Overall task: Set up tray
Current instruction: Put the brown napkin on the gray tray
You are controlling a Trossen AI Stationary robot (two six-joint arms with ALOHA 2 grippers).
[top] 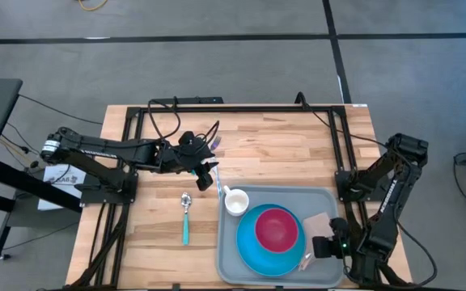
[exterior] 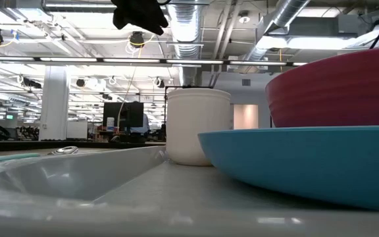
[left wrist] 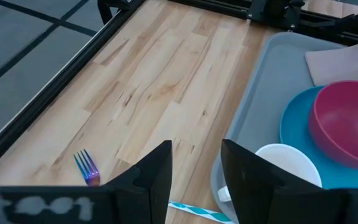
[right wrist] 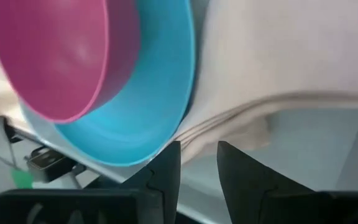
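The light-grey tray (top: 318, 198) lies at the table's near right. On it stand a white cup (top: 235, 200) and a blue plate (top: 249, 250) with a pink bowl (top: 276, 228) in it. A beige napkin (top: 318, 222) lies flat at the tray's right. A fork (left wrist: 87, 168) with iridescent tines lies on the wood beside the tray's left rim. My left gripper (left wrist: 196, 146) hangs open high above the fork, holding nothing. My right gripper (right wrist: 197, 146) stands open, slanting down at the napkin's near edge (right wrist: 229, 121). My right gripper has its fingertips (right wrist: 174, 152) at the napkin's layered edge (right wrist: 194, 140), beside the plate's rim. Tray shows through the gap between the fingers. I cannot tell whether the fingertips touch the napkin.
A spoon (top: 186, 214) with a teal handle lies on the bare wood left of the tray. A black frame (top: 241, 107) runs along the table's far edge and sides. The wood between the frame and the tray's far rim is bare.
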